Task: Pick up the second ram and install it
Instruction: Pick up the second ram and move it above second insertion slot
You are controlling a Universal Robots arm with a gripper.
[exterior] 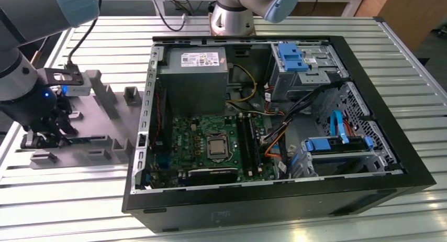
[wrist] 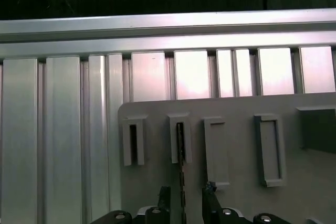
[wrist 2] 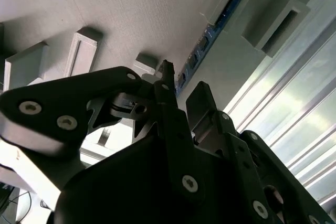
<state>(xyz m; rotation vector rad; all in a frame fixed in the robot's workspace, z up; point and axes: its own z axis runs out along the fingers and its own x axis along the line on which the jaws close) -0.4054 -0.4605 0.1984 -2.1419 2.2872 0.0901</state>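
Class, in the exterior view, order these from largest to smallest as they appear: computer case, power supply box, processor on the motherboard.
1. computer case
2. power supply box
3. processor
The gaps in size are plain; no two look alike.

The exterior view looks down steeply from high and well back, with the case (exterior: 279,200) central and the plate (exterior: 91,129) at 9 o'clock on the bench (exterior: 209,30). The first wrist view sits above the hand (wrist: 186,190), near, facing almost straight down on plate and bench slats. The second wrist view peers past the fingers (wrist 2: 202,98), very close, slanting across the plate. All three share that plate.
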